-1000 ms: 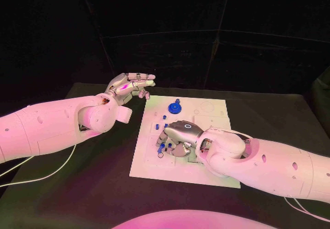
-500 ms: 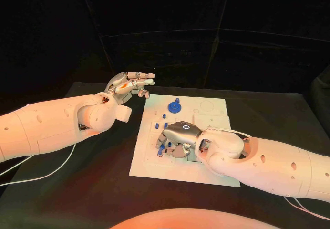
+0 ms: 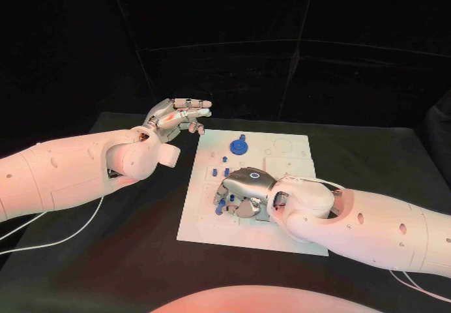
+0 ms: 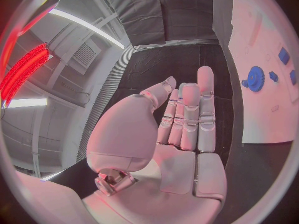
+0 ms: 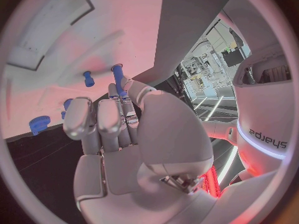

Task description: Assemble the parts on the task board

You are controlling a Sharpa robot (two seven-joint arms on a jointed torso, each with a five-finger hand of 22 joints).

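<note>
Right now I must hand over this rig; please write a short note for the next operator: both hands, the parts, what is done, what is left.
Left hand: raised beyond the far left corner of the task board, fingers apart, holding nothing.
Right hand: low over the board's middle, fingertips on a blue peg; whether it grips the peg I cannot tell.
Parts: blue gear at the far end, several small blue pegs stand near the left edge.
Done: some pegs stand in the board.
Left: the peg under the right hand; the remaining open slots.
</note>
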